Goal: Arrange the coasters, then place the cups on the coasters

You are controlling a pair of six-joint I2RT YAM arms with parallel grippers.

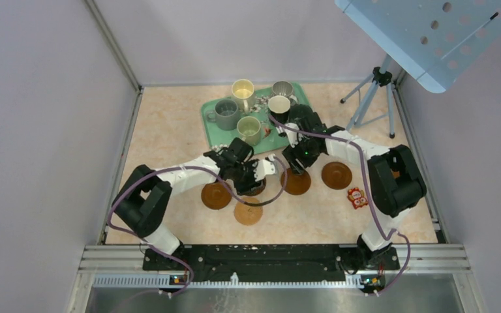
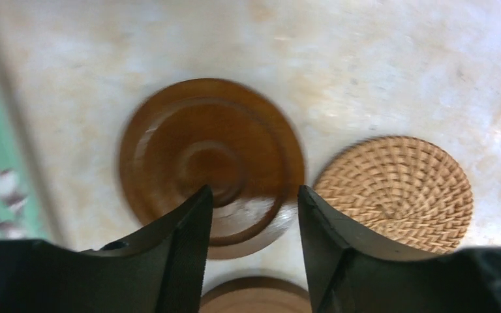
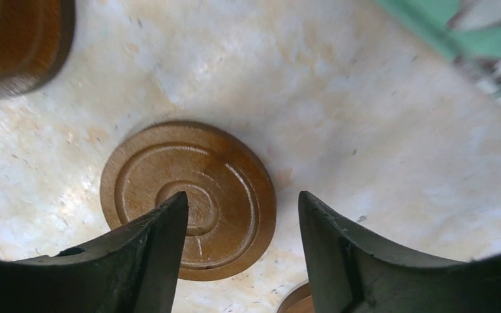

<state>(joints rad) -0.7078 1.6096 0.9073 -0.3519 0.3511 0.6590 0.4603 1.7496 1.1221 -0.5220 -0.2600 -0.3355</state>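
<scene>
Several brown coasters lie in a row on the table in front of the tray: one at the left (image 1: pixel 216 195), a lighter tan one (image 1: pixel 248 212), one in the middle (image 1: pixel 296 181) and one at the right (image 1: pixel 336 175). My left gripper (image 2: pixel 253 195) hangs open and empty over a dark coaster (image 2: pixel 212 163), with a woven coaster (image 2: pixel 394 192) beside it. My right gripper (image 3: pixel 241 199) is open above a brown coaster (image 3: pixel 188 199), holding nothing. The cups stand on the tray: cream-yellow (image 1: pixel 242 89), silvery (image 1: pixel 282 89), black (image 1: pixel 278 104), grey (image 1: pixel 227 112), pale green (image 1: pixel 249 128).
The green floral tray (image 1: pixel 212 127) sits at the back centre. A small red patterned trinket (image 1: pixel 357 197) lies at the right near the right arm's elbow. A tripod (image 1: pixel 372 98) stands at the back right. Both arms meet close together mid-table.
</scene>
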